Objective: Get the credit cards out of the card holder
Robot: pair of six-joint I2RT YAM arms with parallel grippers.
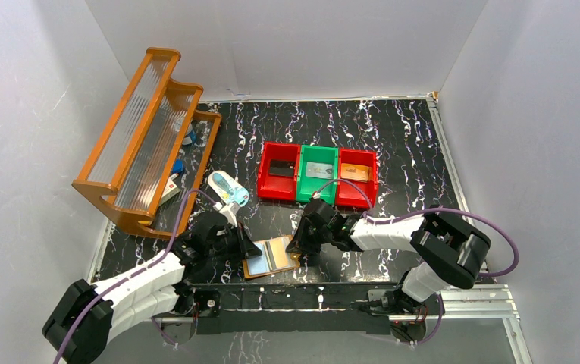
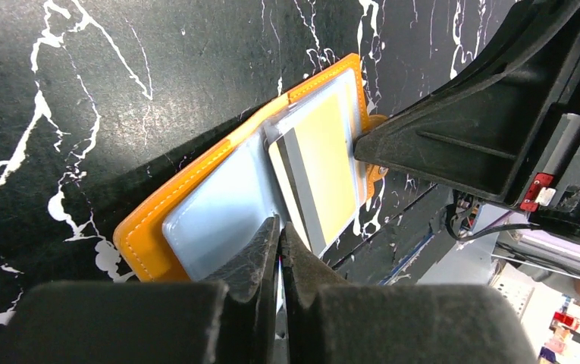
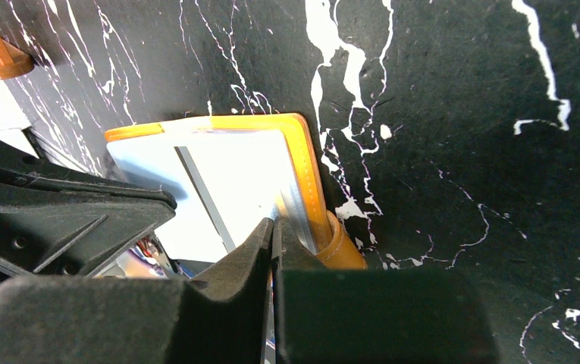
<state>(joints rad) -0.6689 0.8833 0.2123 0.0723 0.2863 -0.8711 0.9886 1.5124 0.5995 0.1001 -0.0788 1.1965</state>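
The orange card holder [image 1: 250, 272] [image 2: 150, 227] [image 3: 307, 163] lies flat near the table's front edge, window side up, and its left half shows pale blue-grey. A yellow credit card [image 2: 328, 163] [image 1: 280, 253] with a grey stripe sticks partly out of the right half. My left gripper [image 2: 280, 231] [image 1: 257, 249] is slightly open, by that card's edge at the holder's long side. My right gripper [image 3: 274, 227] [image 1: 300, 246] is shut on the holder's opposite edge, beside the small orange tab [image 3: 341, 246]. Glare washes out the card in the right wrist view.
Three joined bins, red, green and red [image 1: 317, 155], stand behind the holder, each with a card inside. A slatted wooden rack [image 1: 146, 140] leans at the back left. A pale blue-and-white oval item [image 1: 227, 188] lies beside it. White walls enclose the table.
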